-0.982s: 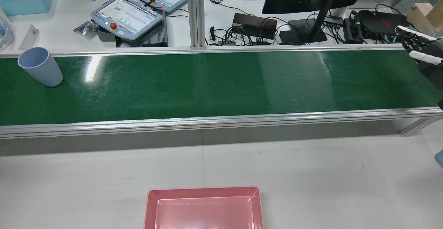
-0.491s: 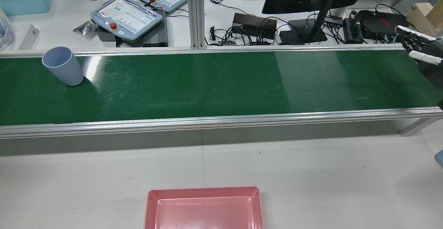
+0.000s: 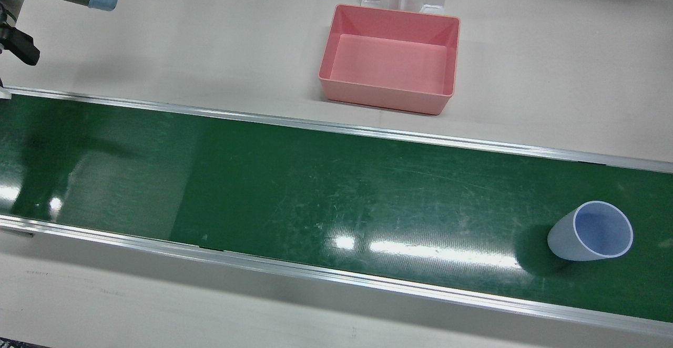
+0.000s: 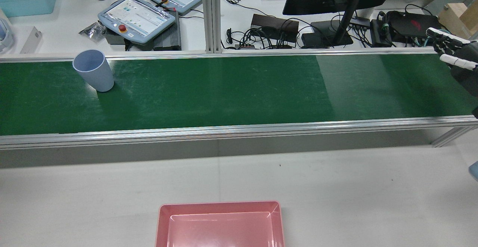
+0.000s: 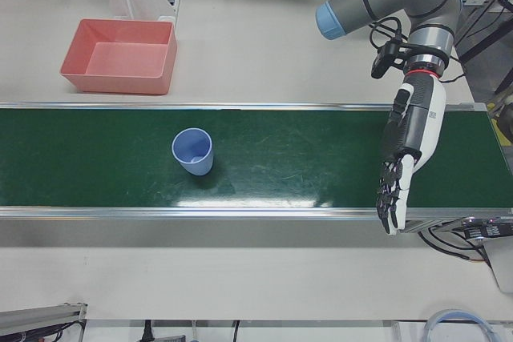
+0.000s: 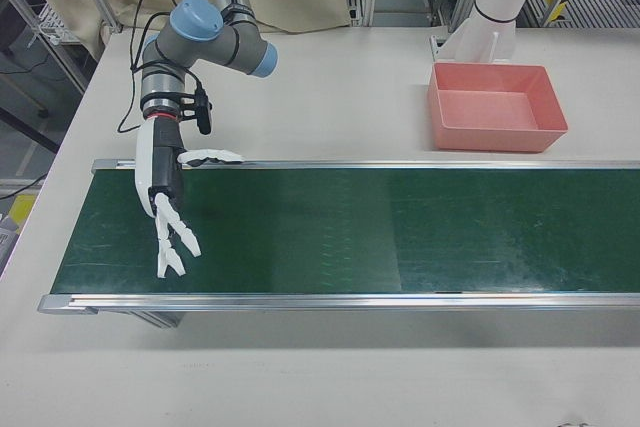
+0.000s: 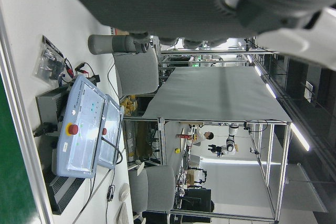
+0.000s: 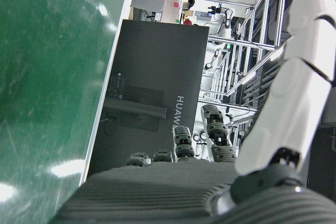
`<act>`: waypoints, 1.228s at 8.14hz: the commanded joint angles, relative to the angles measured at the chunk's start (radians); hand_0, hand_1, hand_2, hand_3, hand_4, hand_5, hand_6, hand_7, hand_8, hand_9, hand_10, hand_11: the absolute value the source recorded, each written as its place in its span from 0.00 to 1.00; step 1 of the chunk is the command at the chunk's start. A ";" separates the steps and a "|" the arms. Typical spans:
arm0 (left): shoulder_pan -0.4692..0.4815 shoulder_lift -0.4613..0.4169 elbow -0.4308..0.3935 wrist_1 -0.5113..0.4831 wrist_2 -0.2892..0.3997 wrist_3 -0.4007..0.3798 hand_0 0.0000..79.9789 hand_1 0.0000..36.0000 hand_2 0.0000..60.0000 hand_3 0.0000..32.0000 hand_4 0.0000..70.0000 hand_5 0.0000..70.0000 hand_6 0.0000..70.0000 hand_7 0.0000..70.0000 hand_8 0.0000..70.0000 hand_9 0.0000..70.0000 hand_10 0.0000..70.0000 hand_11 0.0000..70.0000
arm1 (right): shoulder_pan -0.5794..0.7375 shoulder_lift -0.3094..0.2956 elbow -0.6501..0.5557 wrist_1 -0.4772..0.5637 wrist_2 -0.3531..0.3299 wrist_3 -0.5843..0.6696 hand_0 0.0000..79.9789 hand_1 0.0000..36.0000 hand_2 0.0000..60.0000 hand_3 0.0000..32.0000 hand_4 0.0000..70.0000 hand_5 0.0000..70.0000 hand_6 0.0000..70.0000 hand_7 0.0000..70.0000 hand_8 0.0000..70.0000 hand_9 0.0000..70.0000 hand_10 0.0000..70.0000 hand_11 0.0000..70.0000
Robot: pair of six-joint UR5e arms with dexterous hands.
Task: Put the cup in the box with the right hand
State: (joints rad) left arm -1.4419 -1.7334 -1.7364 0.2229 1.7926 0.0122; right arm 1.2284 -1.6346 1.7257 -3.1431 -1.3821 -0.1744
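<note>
The right hand's fingers (image 6: pixel 170 235) are spread apart and hold nothing; the right hand (image 6: pixel 165 197) hangs over one end of the green belt (image 4: pixel 224 90). The left hand (image 5: pixel 405 162) hangs over the belt's other end, fingers loosely apart, empty. The blue cup (image 5: pixel 193 151) stands upright on the belt, well apart from both hands. The pink box (image 3: pixel 391 59) sits beside the belt.

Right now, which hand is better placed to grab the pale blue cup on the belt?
Right, likely. The pale blue plastic cup has been riding the green conveyor belt toward the open right hand; the left hand is nearer but upstream.
</note>
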 commanded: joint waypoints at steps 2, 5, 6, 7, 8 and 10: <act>0.000 0.000 0.000 0.001 0.001 0.000 0.00 0.00 0.00 0.00 0.00 0.00 0.00 0.00 0.00 0.00 0.00 0.00 | -0.007 0.007 0.000 -0.002 0.002 -0.004 0.58 0.41 0.21 0.00 0.02 0.05 0.07 0.23 0.00 0.06 0.01 0.04; 0.000 0.000 0.000 0.000 -0.001 0.000 0.00 0.00 0.00 0.00 0.00 0.00 0.00 0.00 0.00 0.00 0.00 0.00 | -0.012 0.030 0.000 -0.008 0.002 -0.008 0.58 0.42 0.24 0.00 0.02 0.05 0.07 0.22 0.00 0.06 0.01 0.04; 0.000 0.000 0.000 0.000 -0.001 0.000 0.00 0.00 0.00 0.00 0.00 0.00 0.00 0.00 0.00 0.00 0.00 0.00 | -0.012 0.030 0.002 -0.008 0.002 -0.008 0.58 0.41 0.21 0.00 0.03 0.05 0.07 0.22 0.00 0.06 0.01 0.04; 0.000 0.000 0.000 0.000 -0.001 0.000 0.00 0.00 0.00 0.00 0.00 0.00 0.00 0.00 0.00 0.00 0.00 0.00 | -0.009 0.029 0.002 -0.008 0.002 -0.008 0.58 0.41 0.19 0.00 0.03 0.05 0.06 0.21 0.00 0.06 0.01 0.04; 0.000 0.000 0.000 0.000 0.001 0.000 0.00 0.00 0.00 0.00 0.00 0.00 0.00 0.00 0.00 0.00 0.00 0.00 | -0.009 0.029 0.003 -0.008 0.002 -0.008 0.58 0.41 0.17 0.00 0.04 0.05 0.06 0.19 0.00 0.05 0.00 0.03; 0.000 0.000 0.000 0.000 -0.001 0.000 0.00 0.00 0.00 0.00 0.00 0.00 0.00 0.00 0.00 0.00 0.00 0.00 | -0.012 0.032 0.008 -0.009 0.000 -0.008 0.60 0.44 0.13 0.00 0.04 0.06 0.06 0.17 0.00 0.04 0.00 0.02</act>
State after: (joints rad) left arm -1.4419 -1.7334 -1.7365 0.2224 1.7923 0.0123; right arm 1.2187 -1.6060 1.7294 -3.1513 -1.3806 -0.1825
